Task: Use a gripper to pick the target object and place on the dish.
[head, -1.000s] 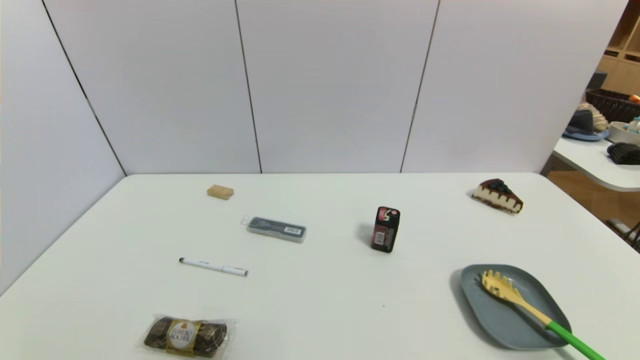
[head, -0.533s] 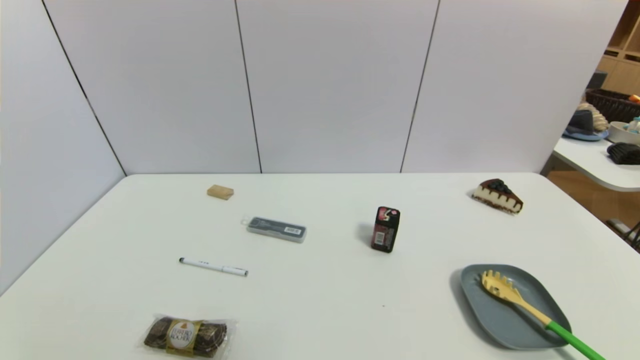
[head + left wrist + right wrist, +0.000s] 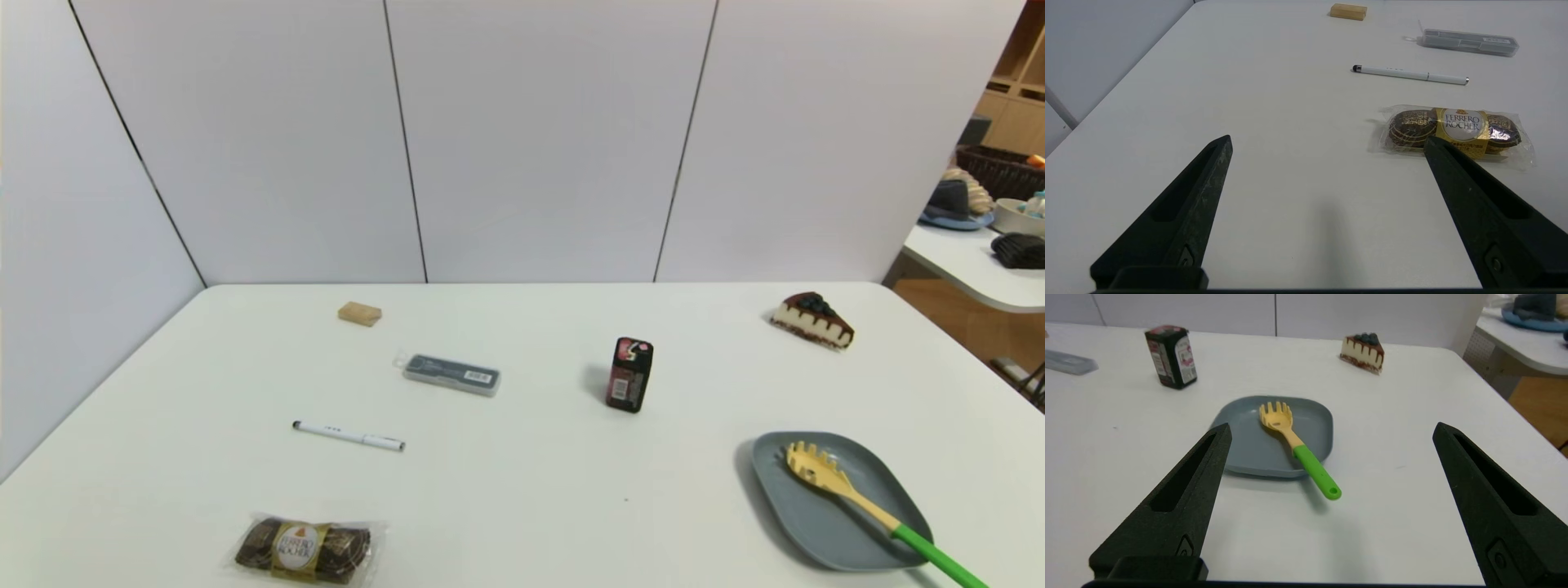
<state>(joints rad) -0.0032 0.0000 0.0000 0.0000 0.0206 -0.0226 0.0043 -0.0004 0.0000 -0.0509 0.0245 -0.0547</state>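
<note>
A white desk (image 3: pixel 522 490) stands against pale wall panels. Near its front right edge lies a flat grey-blue dish (image 3: pixel 796 506) with a low rim. The spaghetti server (image 3: pixel 849 494) rests on it: its pale yellow toothed head with a round hole sits inside the dish, the yellow neck lies within the rim, and the bright green handle crosses it and juts out past the dish over the desk. Judging by how it lies, the placing looks finished.

The right hand (image 3: pixel 1331 430) hovers low and level in front of the dish, its two pointed black fingers spread wide and holding nothing. The left hand (image 3: pixel 1327 141) sits parked at the desk's left front, its fingers also spread wide and empty, with a wrapped pack of chocolates (image 3: pixel 1455 130) just beyond one fingertip.

The server looks like light, stiff, smooth plastic, so it is likely to slide or pivot if nudged. The narrow neck or the green handle near it seems the best place to pinch; the overhanging handle end could tip it.

Elsewhere on the desk: a slim white pen (image 3: pixel 349 436), a grey case (image 3: pixel 451 375), a small tan block (image 3: pixel 360 313), an upright dark box (image 3: pixel 629 374) and a slice of cake (image 3: pixel 812 320), all well apart from the dish
</note>
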